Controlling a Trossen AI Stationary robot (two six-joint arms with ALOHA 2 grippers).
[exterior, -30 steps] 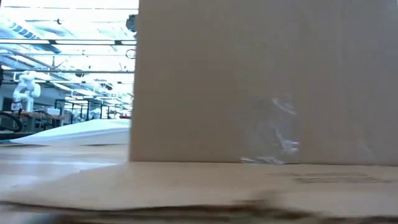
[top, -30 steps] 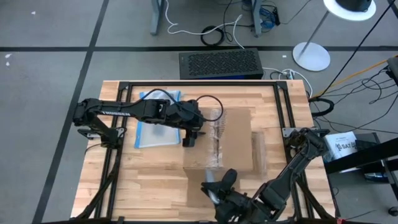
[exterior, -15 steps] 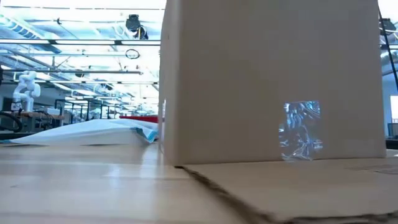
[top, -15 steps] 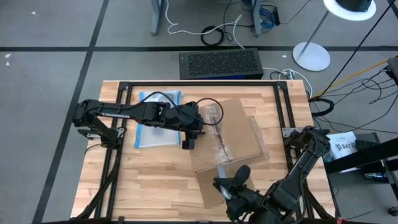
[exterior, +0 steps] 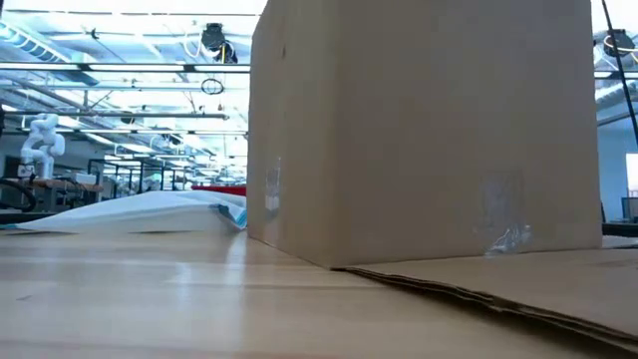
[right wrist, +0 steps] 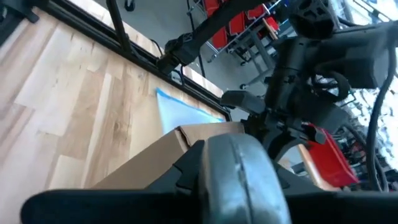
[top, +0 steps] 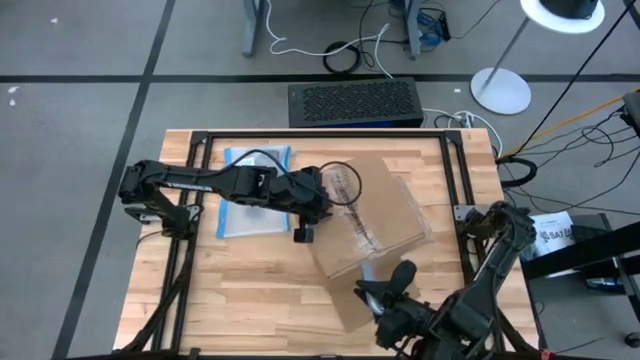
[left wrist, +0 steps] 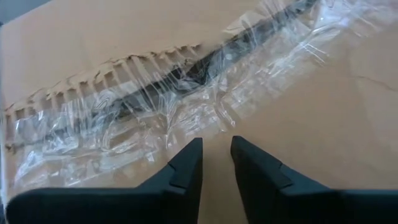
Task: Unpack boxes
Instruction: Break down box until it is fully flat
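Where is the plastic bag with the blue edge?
In the high view the clear pouch lies on the table's left-rear part, under the left arm, just left of the cardboard box.

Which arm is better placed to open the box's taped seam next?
Left, probably. The left gripper hovers right over the box and its torn tape; the right gripper sits at the near flap.

box (exterior: 424,130) top cut off in low view, right gripper (top: 385,295) jaws hidden

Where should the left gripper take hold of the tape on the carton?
Probably the crumpled ridge of tape along the carton seam, approached from above. It stands proud of the flat cardboard just ahead of the left gripper, whose fingers are nearly closed.
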